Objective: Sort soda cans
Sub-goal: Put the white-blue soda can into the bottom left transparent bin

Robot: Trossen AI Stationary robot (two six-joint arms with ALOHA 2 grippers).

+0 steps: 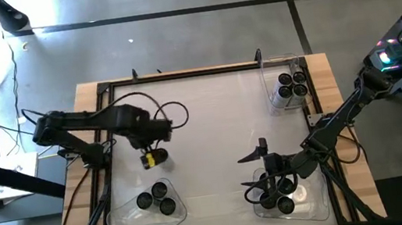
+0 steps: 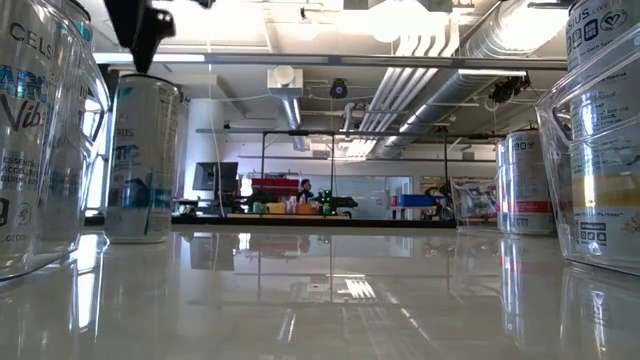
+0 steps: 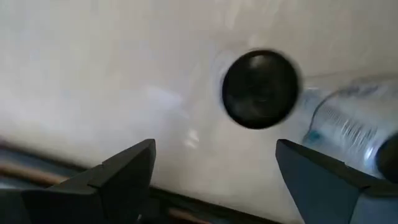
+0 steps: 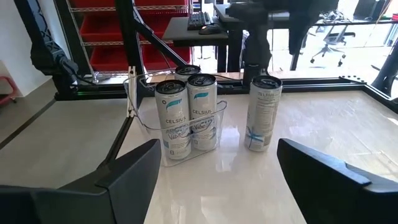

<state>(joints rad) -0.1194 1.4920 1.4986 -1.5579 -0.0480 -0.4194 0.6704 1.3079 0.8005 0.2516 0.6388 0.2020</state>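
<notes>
While the left claw (image 1: 152, 144) hangs open just above a lone upright soda can (image 1: 152, 158) on the bench (image 1: 202, 120), three cans (image 1: 156, 200) sit in a near-left bin (image 1: 125, 218); the right claw (image 1: 258, 156) waits open beside the near-right bin (image 1: 318, 205).

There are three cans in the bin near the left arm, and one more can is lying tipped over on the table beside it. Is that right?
Not quite. The lone Celsius can is not tipped over. It stands upright on the table beside the clear bin, which does hold three cans. The right wrist view shows this.
</notes>
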